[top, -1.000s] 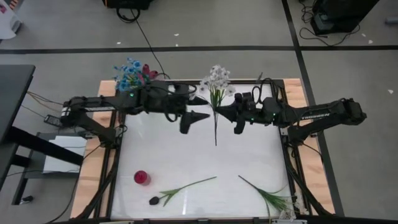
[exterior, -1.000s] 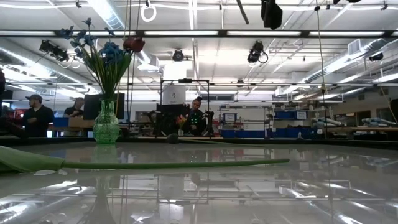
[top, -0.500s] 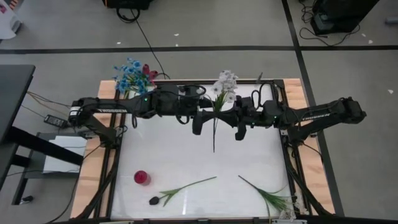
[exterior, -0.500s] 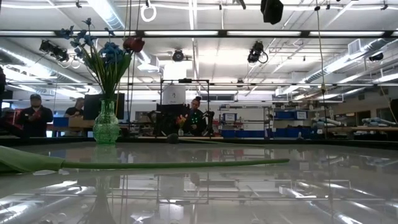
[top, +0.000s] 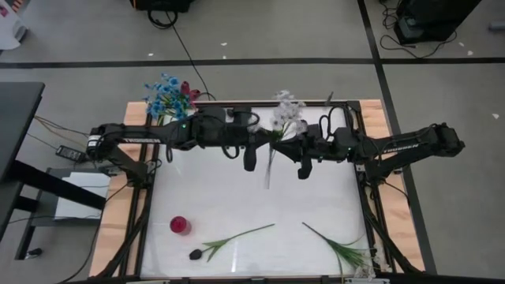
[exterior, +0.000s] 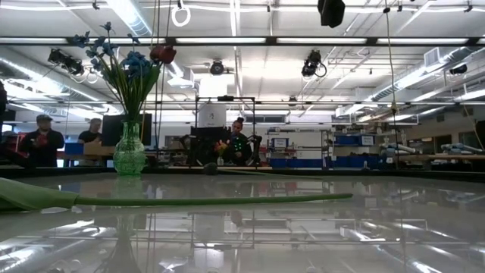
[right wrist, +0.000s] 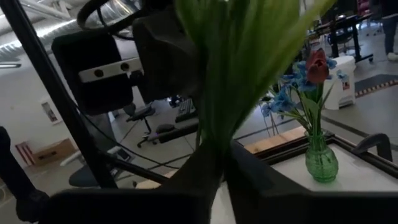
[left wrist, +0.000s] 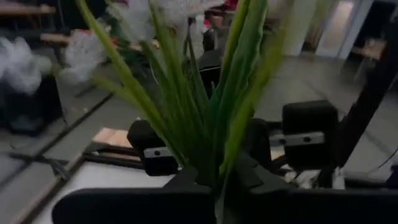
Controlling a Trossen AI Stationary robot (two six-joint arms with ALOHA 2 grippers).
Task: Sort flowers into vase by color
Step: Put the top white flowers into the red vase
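High view: the table [top: 237,197] carries two loose flowers along its near edge, and the green vase [top: 162,110] of blue stems stands at the far left corner. Mid-air, the left pincer [top: 260,147] is pinching the white flower [top: 286,110], likely a handover; whether the right pincer [top: 293,148] has let go, I cannot tell

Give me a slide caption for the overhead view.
Both grippers, left and right, meet at a white flower held above the table.

Held flower [top: 272,142] between both grippers (vase [top: 150,118] far-left corner).
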